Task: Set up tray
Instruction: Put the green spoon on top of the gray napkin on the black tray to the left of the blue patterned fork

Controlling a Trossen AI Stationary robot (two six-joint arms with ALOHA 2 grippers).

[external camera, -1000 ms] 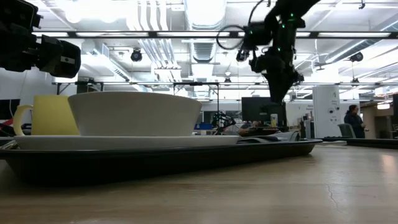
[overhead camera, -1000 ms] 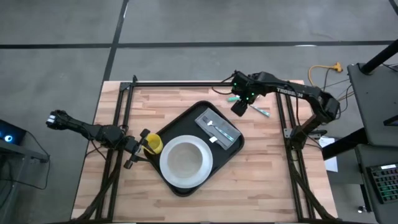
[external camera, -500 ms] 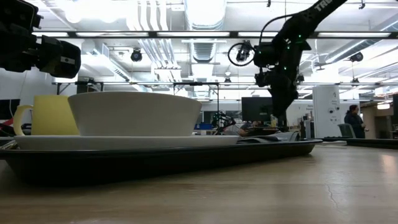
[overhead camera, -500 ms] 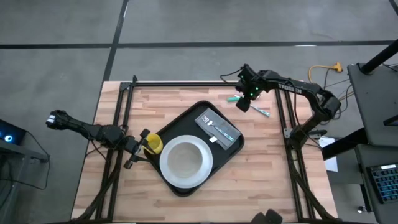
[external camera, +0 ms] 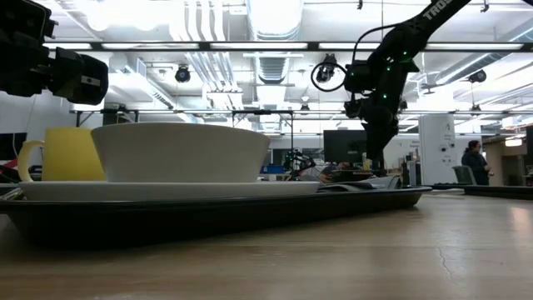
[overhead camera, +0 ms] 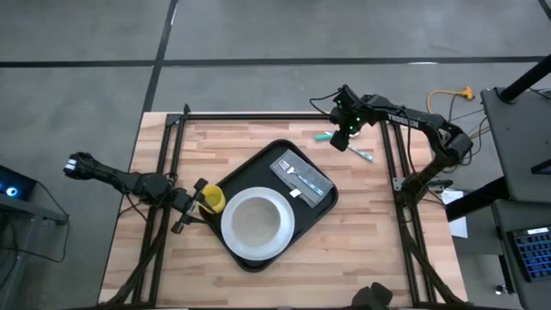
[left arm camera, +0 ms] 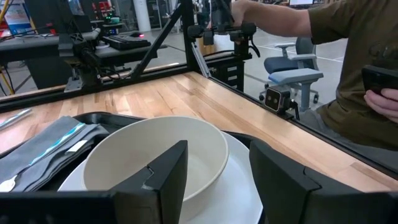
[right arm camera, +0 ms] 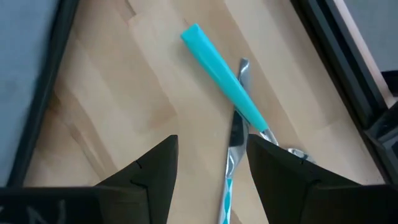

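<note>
- Here the tray (overhead camera: 320, 203) sits mid-table, carrying a white plate (overhead camera: 231, 244) with a bowl (overhead camera: 256, 221), a grey napkin (overhead camera: 287, 163) and cutlery.
- Right gripper (overhead camera: 341, 142) hangs over two teal-handled utensils (right arm camera: 225, 84) (crossed on the wood), jaws apart, holding nothing.
- Left gripper (overhead camera: 191, 205) waits beside a yellow mug (overhead camera: 213, 200), jaws parted, empty.

Grey concrete floor (overhead camera: 258, 30) with dark seams surrounds the wooden table (overhead camera: 258, 138). Ceiling (external camera: 250, 25): white ducts, bright strip lights. Beyond: an office chair (left arm camera: 292, 62), dark workbenches (left arm camera: 37, 56) (a seated person (left arm camera: 348, 81) alongside).
</note>
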